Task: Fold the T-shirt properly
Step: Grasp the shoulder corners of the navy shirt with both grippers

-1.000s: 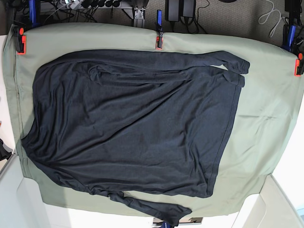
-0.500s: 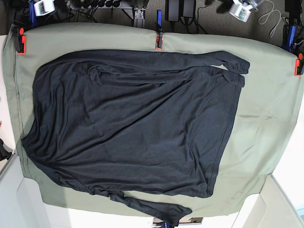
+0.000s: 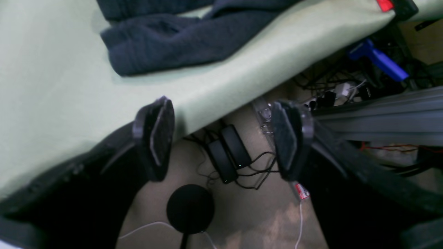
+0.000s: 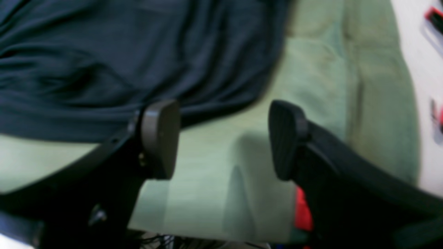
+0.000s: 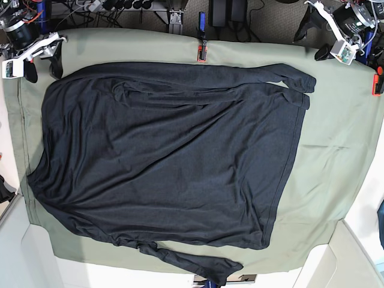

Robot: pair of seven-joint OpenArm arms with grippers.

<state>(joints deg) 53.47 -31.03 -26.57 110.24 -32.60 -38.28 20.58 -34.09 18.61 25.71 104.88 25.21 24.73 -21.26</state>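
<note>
Approach to the first grasp. The T-shirt (image 5: pixel 168 162) lies spread flat on the olive-green cloth (image 5: pixel 336 150) covering the tabletop, one sleeve folded along the far edge with its cuffs (image 3: pixel 155 52) bunched toward my left arm's side, the other sleeve trailing off the near edge. My left gripper (image 3: pixel 221 141) hangs over the far rim of the cloth, jaws wide apart and holding nothing, with the floor cables showing between them; the cuff lies just inboard of it. My right gripper (image 4: pixel 223 138) is likewise spread wide and empty, over bare cloth with one fingertip (image 4: pixel 161 138) at the shirt's dark edge.

To do this step well, I judge I should bring both grippers inward until each straddles a hemmed edge, not bare cloth, and pinch only the shirt. The knit looks thin and wrinkly, so a shallow bite may slip; catching the green sheet beneath would drag it against its red clamps (image 5: pixel 201 54).
</note>
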